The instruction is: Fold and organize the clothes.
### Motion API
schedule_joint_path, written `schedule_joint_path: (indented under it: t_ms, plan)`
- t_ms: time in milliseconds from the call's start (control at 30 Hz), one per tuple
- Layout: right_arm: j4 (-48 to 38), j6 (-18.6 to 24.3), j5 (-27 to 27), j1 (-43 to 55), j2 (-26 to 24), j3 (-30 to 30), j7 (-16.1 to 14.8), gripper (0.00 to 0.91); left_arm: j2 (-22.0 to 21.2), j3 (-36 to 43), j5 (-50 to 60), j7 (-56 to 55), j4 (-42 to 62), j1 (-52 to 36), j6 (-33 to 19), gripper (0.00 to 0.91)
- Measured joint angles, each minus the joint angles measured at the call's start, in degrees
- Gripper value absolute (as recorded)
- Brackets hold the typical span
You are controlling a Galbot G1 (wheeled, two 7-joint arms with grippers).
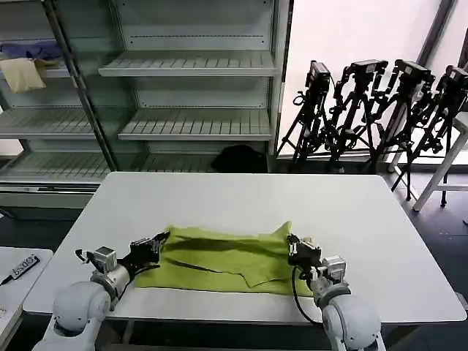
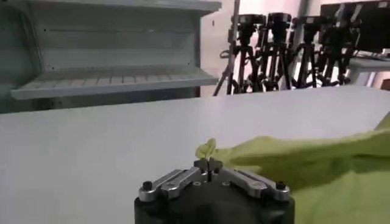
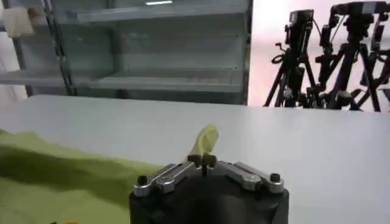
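Note:
A lime yellow-green T-shirt (image 1: 219, 257) lies bunched in a wide band near the front of the white table (image 1: 241, 197). My left gripper (image 1: 162, 239) is shut on the T-shirt's left edge, and a small tuft of cloth (image 2: 207, 148) sticks out past its closed fingertips. At the opposite end my right gripper (image 1: 291, 242) is shut on a raised corner of the T-shirt (image 3: 206, 139). Both held corners sit slightly above the tabletop. The rest of the T-shirt (image 2: 317, 164) (image 3: 55, 173) sags between the two grippers.
Grey metal shelving (image 1: 190, 95) stands behind the table, with a cream cloth (image 1: 22, 73) and a purple-blue cloth (image 1: 33, 50) on its left side. Several camera tripods (image 1: 380, 110) stand at the back right. A dark bag (image 1: 240, 158) lies on the bottom shelf.

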Motion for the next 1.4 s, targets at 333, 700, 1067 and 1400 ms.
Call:
schedule_joint_path:
  t_ms: [333,700,1067,1400]
  plan:
    - [1.4,0.0,-0.5,-3.8,-0.4,0.8,-0.4,0.000,0.0,-0.8,3.6,0.1,-1.0,1.8,-0.6,0.000]
    - [2.4,0.1,-2.2,-6.3,-0.5,0.8,-1.3,0.000,-0.3,-0.7,7.6,0.8,-2.8,4.0,-1.4,0.010]
    - [3.1,0.1,-5.5,-6.7,-0.4,0.7,-0.6,0.907,-1.0,-0.1,11.3,-0.4,-4.0,4.6,-1.4,0.907]
    - [1.0,3.5,-4.3,-4.7,-1.1,3.0,-0.3,0.907,-2.5,-0.7,9.6,-2.9,-5.5,4.7,-2.0,0.907]
